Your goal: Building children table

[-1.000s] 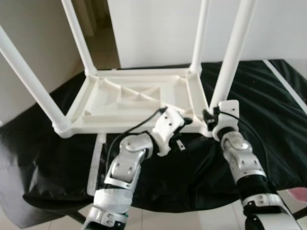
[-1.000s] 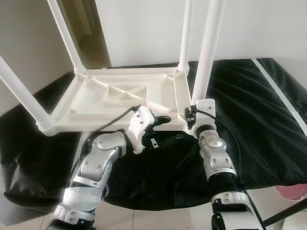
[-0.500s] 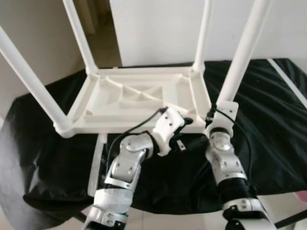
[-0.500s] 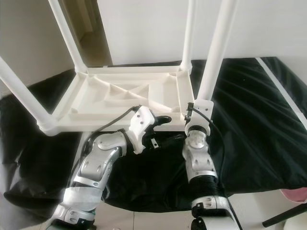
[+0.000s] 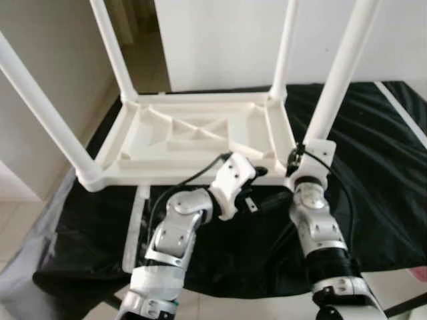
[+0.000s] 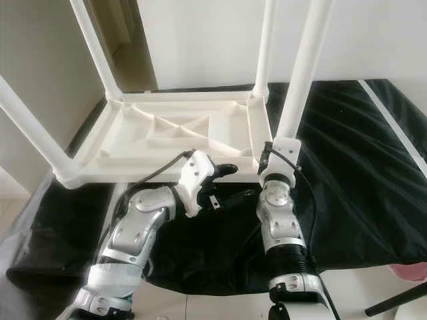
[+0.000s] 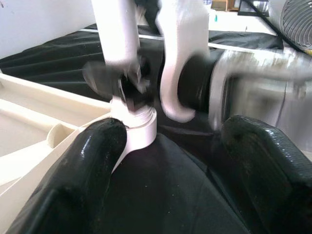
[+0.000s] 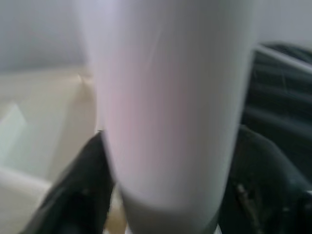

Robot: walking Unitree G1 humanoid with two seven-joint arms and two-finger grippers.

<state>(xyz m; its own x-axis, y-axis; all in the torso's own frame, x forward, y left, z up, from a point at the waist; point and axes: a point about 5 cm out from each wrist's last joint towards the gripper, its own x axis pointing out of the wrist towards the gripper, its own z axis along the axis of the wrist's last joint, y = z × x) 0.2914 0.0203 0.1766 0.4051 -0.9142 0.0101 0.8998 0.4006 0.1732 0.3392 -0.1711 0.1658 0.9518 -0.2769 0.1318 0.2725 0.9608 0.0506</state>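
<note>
Upside-down white table top (image 5: 193, 143) sits on a black cloth (image 5: 373, 167), four legs pointing up. Right gripper (image 8: 165, 195) is at the table top's near right corner, fingers (image 8: 78, 190) clamped around the base of the near right leg (image 5: 340, 73). Left gripper (image 7: 165, 146) is along the table top's near edge, just left of that corner, fingers (image 7: 92, 146) spread wide and holding nothing; neither finger touches the leg socket (image 7: 139, 129).
</note>
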